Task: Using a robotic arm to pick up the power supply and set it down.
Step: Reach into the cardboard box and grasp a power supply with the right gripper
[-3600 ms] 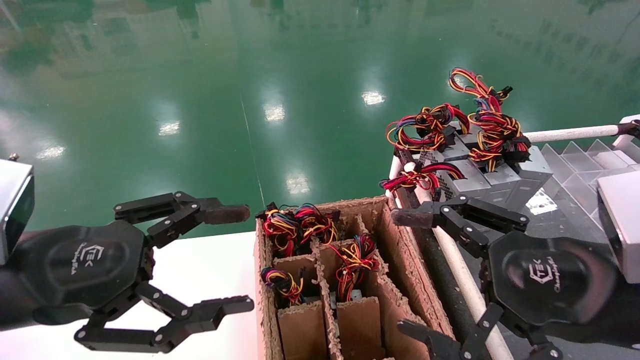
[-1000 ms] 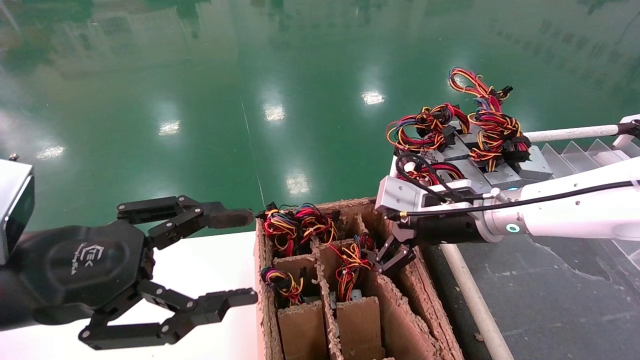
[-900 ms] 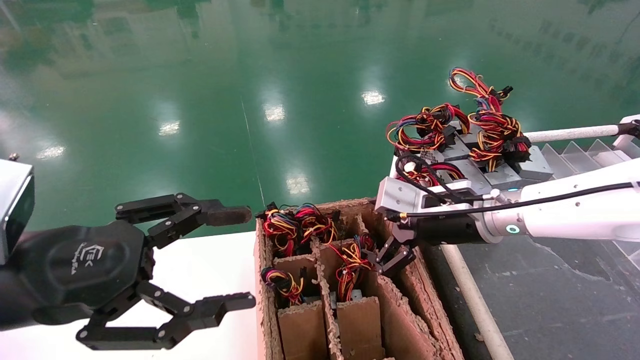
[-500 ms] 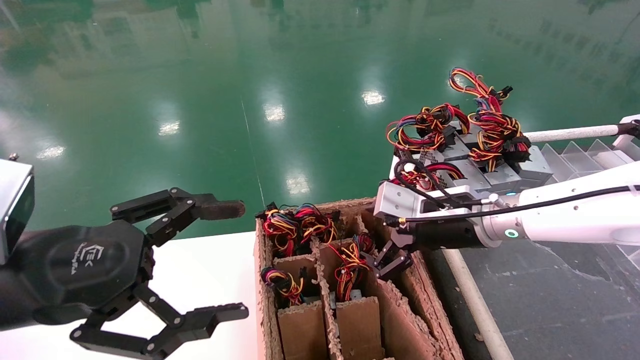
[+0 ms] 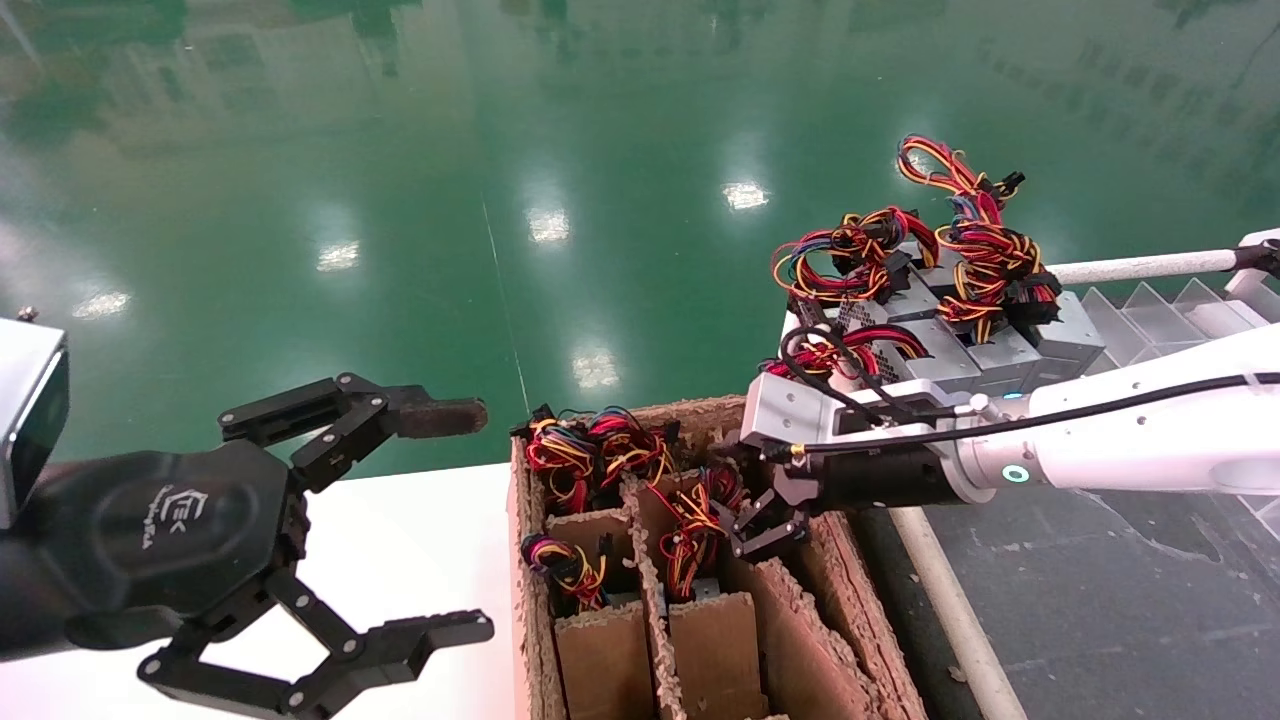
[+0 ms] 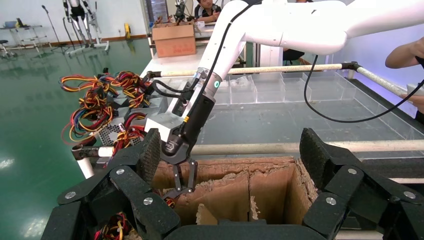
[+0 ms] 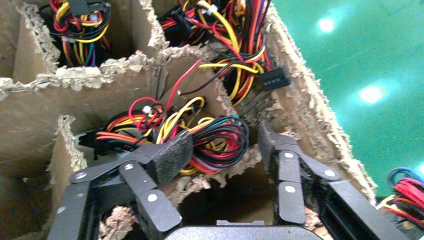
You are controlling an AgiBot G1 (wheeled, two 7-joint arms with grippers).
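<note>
Head view first: the right claw hangs off the white robotic arm, tipped down into the cardboard box, presumably so it can drop over the power supply standing wires-up in a middle cell; more wire bundles fill the neighbouring cells, and a stack of grey units sits behind. The left claw waits spread wide above the white tabletop, apparently idle. Left wrist view shows the right claw descending at the box rim. Right wrist view shows its fingers closing, straddling the coloured wires without gripping yet, the grey casing barely visible beneath.
</note>
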